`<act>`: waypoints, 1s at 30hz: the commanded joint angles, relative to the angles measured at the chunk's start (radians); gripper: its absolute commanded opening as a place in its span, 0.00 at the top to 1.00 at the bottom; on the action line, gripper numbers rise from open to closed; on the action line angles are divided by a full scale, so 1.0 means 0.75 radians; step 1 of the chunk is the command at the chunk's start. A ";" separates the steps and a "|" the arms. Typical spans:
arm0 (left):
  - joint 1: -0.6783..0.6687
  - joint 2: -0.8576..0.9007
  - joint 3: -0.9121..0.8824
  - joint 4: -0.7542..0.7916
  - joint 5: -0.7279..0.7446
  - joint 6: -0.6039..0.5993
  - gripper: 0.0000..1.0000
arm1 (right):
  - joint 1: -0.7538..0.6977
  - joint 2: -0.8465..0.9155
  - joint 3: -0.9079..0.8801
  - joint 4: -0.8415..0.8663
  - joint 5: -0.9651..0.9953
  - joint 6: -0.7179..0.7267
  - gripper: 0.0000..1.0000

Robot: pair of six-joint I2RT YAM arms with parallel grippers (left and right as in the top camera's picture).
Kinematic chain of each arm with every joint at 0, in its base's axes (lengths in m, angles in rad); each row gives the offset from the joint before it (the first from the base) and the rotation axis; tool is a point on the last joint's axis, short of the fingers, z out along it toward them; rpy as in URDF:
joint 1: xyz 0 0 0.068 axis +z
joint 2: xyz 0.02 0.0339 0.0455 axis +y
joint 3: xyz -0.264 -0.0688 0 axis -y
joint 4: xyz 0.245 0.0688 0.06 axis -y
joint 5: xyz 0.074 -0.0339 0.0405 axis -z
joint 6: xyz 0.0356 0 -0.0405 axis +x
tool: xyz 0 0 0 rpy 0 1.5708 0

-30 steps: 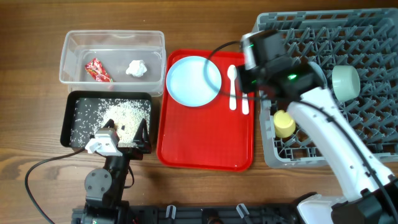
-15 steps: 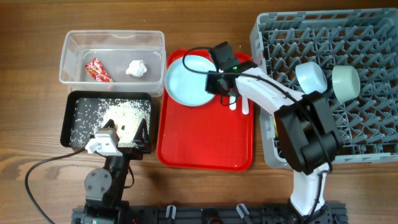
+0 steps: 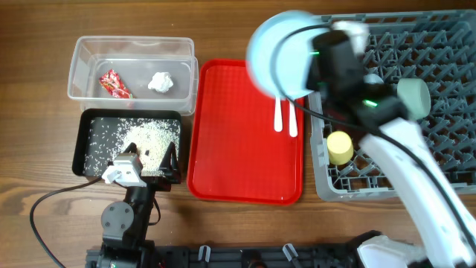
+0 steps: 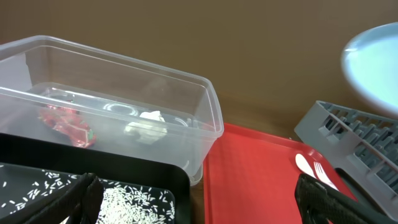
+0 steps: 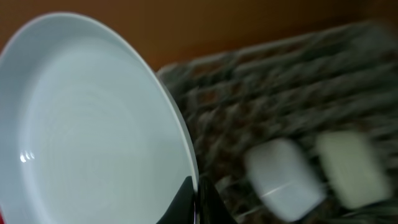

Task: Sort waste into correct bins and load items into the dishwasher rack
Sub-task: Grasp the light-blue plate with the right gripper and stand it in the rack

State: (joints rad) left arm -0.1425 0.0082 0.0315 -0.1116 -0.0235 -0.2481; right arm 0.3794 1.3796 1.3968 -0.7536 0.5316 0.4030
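My right gripper (image 3: 316,65) is shut on the rim of the light blue plate (image 3: 279,50), which hangs tilted on edge above the gap between the red tray and the grey dishwasher rack (image 3: 439,45). In the right wrist view the plate (image 5: 87,124) fills the left side, with the gripper (image 5: 196,200) pinching its edge. A yellow cup (image 3: 340,147) and a pale green bowl (image 3: 413,97) sit in the rack. The white spoon (image 3: 277,112) and fork (image 3: 292,119) lie on the tray. My left gripper (image 3: 141,167) stands open and holds nothing, above the near edge of the black tray (image 3: 83,141).
The clear tub (image 3: 78,74) holds the red wrapper (image 3: 117,83) and the tissue ball (image 3: 160,82). Rice scraps (image 3: 145,138) lie in the black tray. The flat red tray (image 3: 245,149) sits between the bins and the rack. In the left wrist view the gripper (image 4: 199,205) spans the black tray's corner.
My right gripper shut on the plate's rim on the red tray and lifted it up and to the right, toward the rack. The left arm has not moved.
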 commanded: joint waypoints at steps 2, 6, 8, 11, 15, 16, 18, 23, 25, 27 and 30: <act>0.010 -0.007 -0.010 0.005 0.016 0.008 0.00 | -0.286 -0.064 0.003 0.235 0.248 -0.466 0.95; 0.010 -0.007 -0.010 0.005 0.016 0.008 0.00 | -0.445 0.081 0.003 0.440 0.277 -0.788 0.96; 0.010 -0.007 -0.010 0.005 0.016 0.008 0.00 | -0.512 0.199 0.003 0.533 0.433 -0.827 0.96; 0.010 -0.007 -0.010 0.005 0.016 0.008 0.00 | -0.586 0.348 0.003 0.664 0.459 -1.109 0.96; 0.010 -0.007 -0.010 0.005 0.016 0.008 0.00 | -0.590 0.525 0.003 0.950 0.583 -1.454 0.96; 0.010 -0.007 -0.010 0.005 0.016 0.008 0.00 | -0.588 0.552 0.003 0.975 0.582 -1.503 0.96; 0.010 -0.007 -0.010 0.005 0.016 0.008 0.00 | -0.575 0.591 0.003 0.978 0.566 -1.521 0.96; 0.010 -0.007 -0.010 0.005 0.016 0.007 0.00 | -0.489 0.619 0.003 0.980 0.494 -1.517 0.91; 0.010 -0.007 -0.010 0.005 0.016 0.008 0.00 | -0.443 0.619 0.003 0.990 0.487 -1.516 0.88; 0.010 -0.007 -0.010 0.005 0.016 0.008 0.00 | -0.405 0.618 0.003 0.988 0.502 -1.515 0.96; 0.010 -0.007 -0.010 0.005 0.016 0.008 0.00 | -0.400 0.618 0.003 0.989 0.549 -1.516 0.96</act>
State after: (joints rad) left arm -0.1425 0.0090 0.0315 -0.1116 -0.0235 -0.2481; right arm 0.0788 1.8027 1.3998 0.0048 0.9558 -0.7395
